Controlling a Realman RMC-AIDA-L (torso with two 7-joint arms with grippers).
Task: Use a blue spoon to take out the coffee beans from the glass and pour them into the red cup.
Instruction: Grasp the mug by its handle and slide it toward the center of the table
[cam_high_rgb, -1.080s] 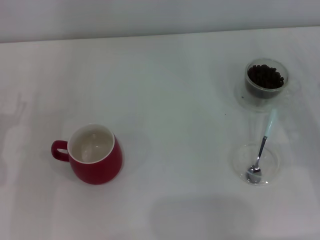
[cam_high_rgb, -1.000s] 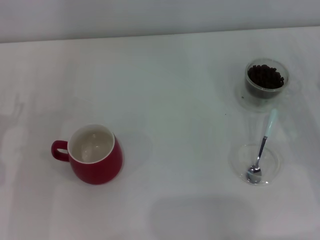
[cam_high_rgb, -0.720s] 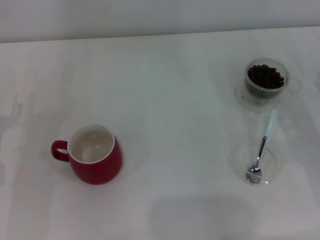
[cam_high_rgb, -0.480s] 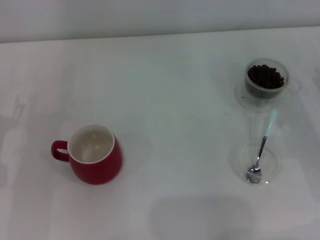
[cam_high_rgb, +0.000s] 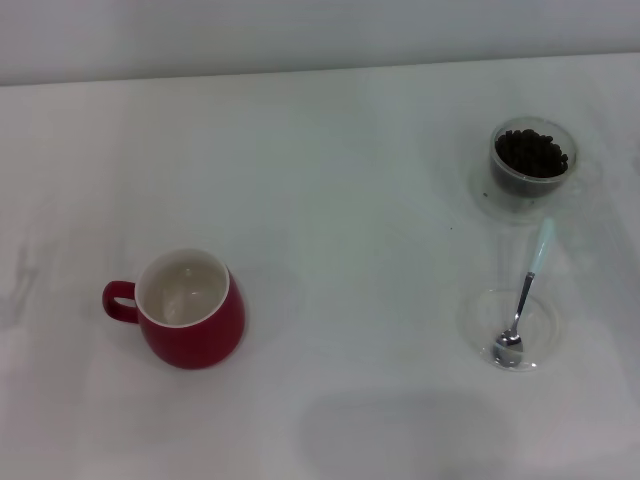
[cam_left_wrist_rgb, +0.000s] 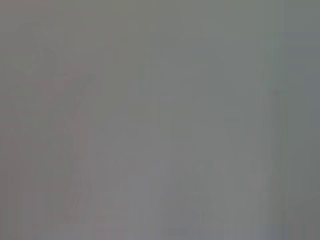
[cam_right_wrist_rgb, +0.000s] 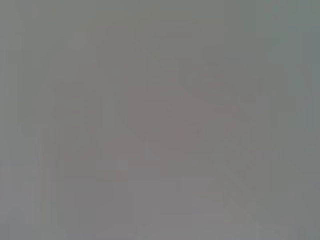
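neither gripper is in view, so can't tell their state. blue spoon (cam_high_rgb: 523, 300) sits bowl-down in a shallow glass dish (cam_high_rgb: 545, 320), handle poking up for grabbing. glass (cam_high_rgb: 531, 160) of coffee beans (cam_high_rgb: 531, 152) just behind; red cup (cam_high_rgb: 192, 309) well apart, left.

Left arm, right arm, both grippers out of sight

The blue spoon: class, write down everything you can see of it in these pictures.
The blue spoon is a small teaspoon with a shiny metal bowl and shaft and a pale blue handle end. Its bowl rests in a shallow clear glass dish, and its handle slants up over the rim towards the glass of coffee beans. Nothing grips it.
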